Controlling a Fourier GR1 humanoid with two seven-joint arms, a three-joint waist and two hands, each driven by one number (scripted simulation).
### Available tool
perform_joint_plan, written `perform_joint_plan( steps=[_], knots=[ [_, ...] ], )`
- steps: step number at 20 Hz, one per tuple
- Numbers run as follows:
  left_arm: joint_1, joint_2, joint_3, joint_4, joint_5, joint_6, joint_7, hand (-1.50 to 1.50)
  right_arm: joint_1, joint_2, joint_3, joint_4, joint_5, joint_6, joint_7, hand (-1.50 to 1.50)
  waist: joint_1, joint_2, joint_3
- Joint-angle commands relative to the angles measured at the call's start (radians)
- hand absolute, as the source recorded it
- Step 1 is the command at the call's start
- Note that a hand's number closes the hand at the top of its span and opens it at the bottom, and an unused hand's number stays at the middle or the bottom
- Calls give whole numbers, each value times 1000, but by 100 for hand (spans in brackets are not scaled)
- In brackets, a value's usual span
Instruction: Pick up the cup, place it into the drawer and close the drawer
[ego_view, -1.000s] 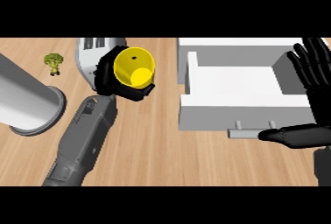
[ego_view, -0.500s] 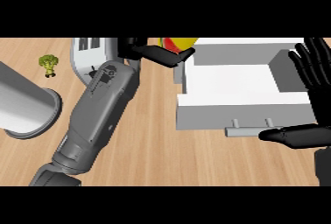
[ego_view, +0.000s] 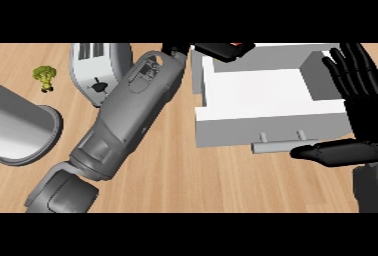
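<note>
Left robot hand (ego_view: 218, 50), at the view's upper edge over the open drawer's (ego_view: 266, 128) rear-left corner, curls round the cup (ego_view: 238, 45), of which only a red sliver shows. Right robot hand (ego_view: 360, 100) rests spread, fingers up, beside the drawer.

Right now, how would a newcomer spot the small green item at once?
Find the silver toaster at the far left of the wooden counter. The small green item lies left of it, apart, beyond the big grey cylinder. It alone is green and knobbly; its neighbours are smooth and grey.
</note>
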Motion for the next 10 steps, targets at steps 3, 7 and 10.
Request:
perform_joint_plan(
  steps=[3, 7, 10],
  knots=[
    [-67, 0, -119, 165, 55, 30, 41, 150, -80, 0, 21, 35, 1, 1, 24, -150, -54, 12, 1],
    [-38, 0, -192, 219, 60, -42, 68, 150, -82, 0, 26, 28, -23, 27, 12, -150, -99, 23, 1],
    [-68, 0, -217, 230, 82, -58, 100, 150, -75, 3, 49, 5, -19, 35, 25, -150, -119, 23, 1]
  ],
)
